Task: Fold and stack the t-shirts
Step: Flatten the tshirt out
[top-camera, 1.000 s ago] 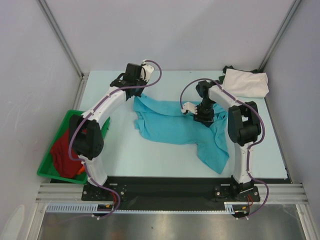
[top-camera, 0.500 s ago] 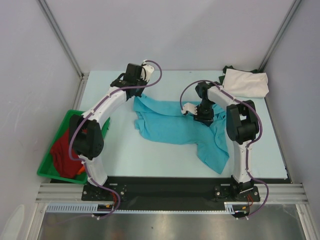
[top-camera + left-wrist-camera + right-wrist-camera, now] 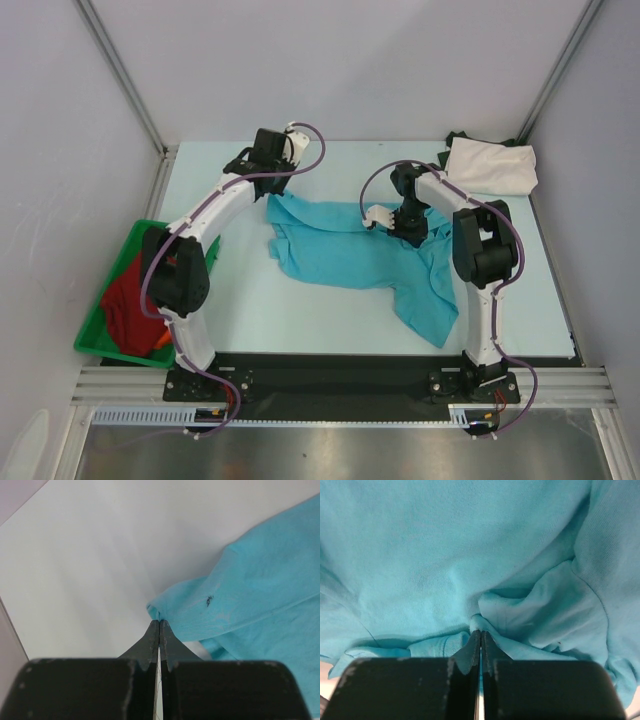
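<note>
The turquoise t-shirt (image 3: pixel 345 255) lies crumpled mid-frame, left gripper (image 3: pixel 159 626) pinching what looks like just a corner tip, right gripper (image 3: pixel 480 632) clamped on a bunched fold, so imo pulling it taut could easily slip that corner right out.

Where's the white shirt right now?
Top view: the white t-shirt lies at the far right corner of the table, beyond the right arm, apart from the turquoise t-shirt.

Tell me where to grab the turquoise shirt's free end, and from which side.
Probably pinch the near-right corner of the turquoise shirt from above, on the near side. That end lies flat and free beside the right arm, while the left gripper and right gripper are shut elsewhere on it.
</note>
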Controlling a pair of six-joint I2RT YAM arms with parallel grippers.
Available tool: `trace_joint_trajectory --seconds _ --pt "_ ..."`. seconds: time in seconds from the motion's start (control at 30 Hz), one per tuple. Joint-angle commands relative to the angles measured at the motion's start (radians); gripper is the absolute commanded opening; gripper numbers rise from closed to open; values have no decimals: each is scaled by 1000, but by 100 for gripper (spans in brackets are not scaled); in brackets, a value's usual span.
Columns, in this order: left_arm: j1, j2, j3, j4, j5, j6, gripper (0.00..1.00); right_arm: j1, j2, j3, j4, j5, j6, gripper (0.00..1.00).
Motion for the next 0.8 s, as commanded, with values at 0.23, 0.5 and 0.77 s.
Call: trace_joint_trajectory --seconds 0.23,0.5,0.77 --pt "-6 -73 53 4 34 19 0 -26 -110 159 33 -46 81 0" --pt "-8 -228 30 -11 69 24 1 -78 -308 174 220 -7 304 0" --pt "-8 -413 48 -49 45 81 1 -164 -516 161 357 14 528 0"
